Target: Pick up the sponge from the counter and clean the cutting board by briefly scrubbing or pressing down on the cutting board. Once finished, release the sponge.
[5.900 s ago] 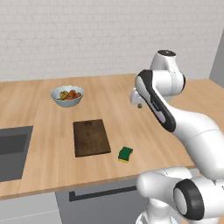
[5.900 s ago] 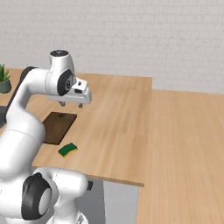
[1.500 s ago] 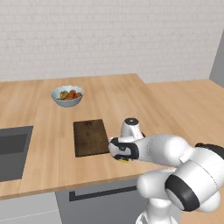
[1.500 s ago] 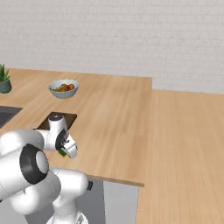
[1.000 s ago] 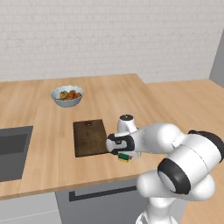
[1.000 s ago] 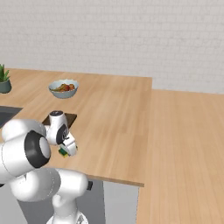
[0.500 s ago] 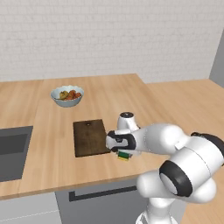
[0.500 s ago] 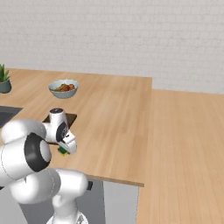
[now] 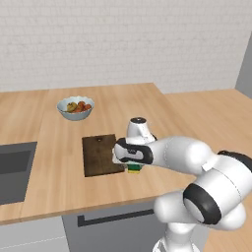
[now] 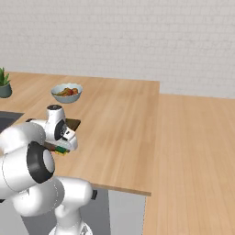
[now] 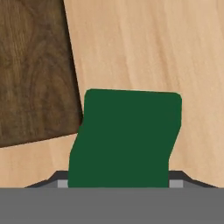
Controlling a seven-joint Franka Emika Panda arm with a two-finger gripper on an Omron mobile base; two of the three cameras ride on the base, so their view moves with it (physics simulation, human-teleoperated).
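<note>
My gripper is shut on the sponge, a small green-over-yellow block at the right edge of the cutting board. In the hand view the sponge's green top sits between the fingertips, and its left side overlaps the dark brown cutting board. From the right base view the gripper holds the sponge just in front of the cutting board, which the arm mostly hides. I cannot tell whether the sponge rests on the counter or hangs just above it.
A white bowl of fruit stands behind the board, also seen as the bowl. The grey sink lies to the left. A potted plant stands at the far left. Bare counter stretches to the right.
The hand has shifted a little left toward the cutting board with the sponge in it, and the fingers have closed slightly tighter.
</note>
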